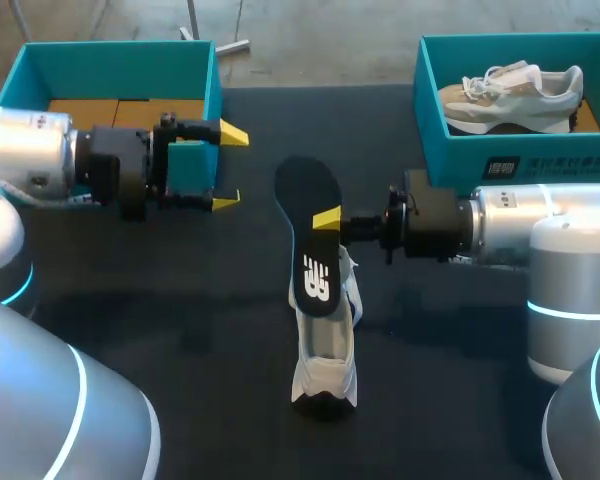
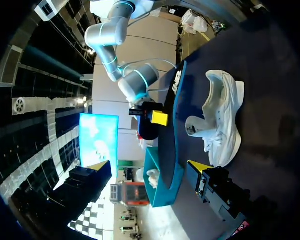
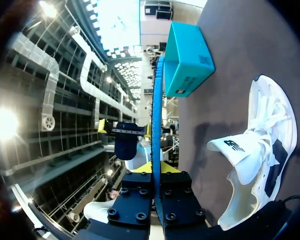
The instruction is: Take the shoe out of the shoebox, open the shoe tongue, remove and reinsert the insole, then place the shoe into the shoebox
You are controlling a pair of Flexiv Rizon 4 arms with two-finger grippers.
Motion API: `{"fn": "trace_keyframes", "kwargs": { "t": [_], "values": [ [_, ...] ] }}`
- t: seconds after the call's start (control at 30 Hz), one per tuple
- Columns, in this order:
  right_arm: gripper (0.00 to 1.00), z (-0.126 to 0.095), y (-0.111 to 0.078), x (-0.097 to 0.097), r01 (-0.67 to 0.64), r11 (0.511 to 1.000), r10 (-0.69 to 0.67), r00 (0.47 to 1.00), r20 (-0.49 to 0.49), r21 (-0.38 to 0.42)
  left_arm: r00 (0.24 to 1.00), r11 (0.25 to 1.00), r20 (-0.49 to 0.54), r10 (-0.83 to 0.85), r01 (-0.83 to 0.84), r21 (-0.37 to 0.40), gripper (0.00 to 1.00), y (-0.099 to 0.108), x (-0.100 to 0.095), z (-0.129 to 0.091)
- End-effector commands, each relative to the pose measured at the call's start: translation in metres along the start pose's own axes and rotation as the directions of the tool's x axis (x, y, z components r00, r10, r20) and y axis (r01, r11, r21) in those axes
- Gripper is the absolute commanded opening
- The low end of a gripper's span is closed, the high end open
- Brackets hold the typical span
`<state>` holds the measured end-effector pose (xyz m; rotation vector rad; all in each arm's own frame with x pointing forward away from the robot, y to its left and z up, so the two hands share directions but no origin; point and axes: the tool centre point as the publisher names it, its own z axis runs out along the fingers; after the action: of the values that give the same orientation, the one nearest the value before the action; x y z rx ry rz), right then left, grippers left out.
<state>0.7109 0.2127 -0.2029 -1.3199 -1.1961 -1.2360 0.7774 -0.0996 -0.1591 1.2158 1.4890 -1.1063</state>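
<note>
My left pincer (image 1: 230, 167) hangs near the table's far left corner, fingers spread; my right pincer (image 1: 327, 220), mid-table, pinches the insole (image 1: 305, 195).

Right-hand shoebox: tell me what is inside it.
One white-and-tan sneaker lies inside the teal shoebox, with a bit of brown floor showing beside it. The sneaker and the near wall cover the rest.

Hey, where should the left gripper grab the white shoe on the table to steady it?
Probably the rim of the open mouth of the shoe, at the end nearer the camera, coming in from the left arm's side with the open left gripper. That end lies bare and offers an edge to pinch; the far end sits under the insole held by the right gripper.
</note>
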Motion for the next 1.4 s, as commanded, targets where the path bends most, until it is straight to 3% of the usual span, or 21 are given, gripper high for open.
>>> {"fn": "trace_keyframes", "kwargs": {
  "t": [0.03,0.27,0.73,0.97,1.23,1.4],
  "values": [
    [0.0,0.002,-0.001,0.0,0.0,1.0,0.0,1.0,0.002,-0.003,0.998,1.0,0.06,0.0,0.0,-0.006,1.0,-0.003,0.011,0.008],
    [0.0,0.002,-0.001,0.0,0.0,1.0,0.0,1.0,0.002,-0.003,0.996,0.999,0.093,-0.005,0.01,-0.051,1.0,-0.008,0.022,0.034],
    [0.0,0.002,-0.001,0.0,0.0,1.0,0.0,1.0,0.002,-0.003,0.986,0.996,0.143,-0.087,0.091,-0.021,0.99,-0.018,0.031,0.069],
    [0.0,0.002,-0.001,0.0,0.0,1.0,0.0,1.0,0.002,-0.003,0.983,0.993,0.149,-0.11,0.115,-0.025,0.84,-0.023,0.035,0.075],
    [0.0,0.002,-0.001,0.0,0.0,1.0,0.0,1.0,0.002,-0.003,0.977,0.99,0.173,-0.123,0.132,-0.039,0.5,-0.028,0.036,0.076],
    [0.0,0.002,-0.001,0.0,0.0,1.0,0.0,1.0,0.002,-0.003,0.977,0.991,0.18,-0.118,0.127,-0.038,0.43,-0.034,0.037,0.08]
  ]
}}
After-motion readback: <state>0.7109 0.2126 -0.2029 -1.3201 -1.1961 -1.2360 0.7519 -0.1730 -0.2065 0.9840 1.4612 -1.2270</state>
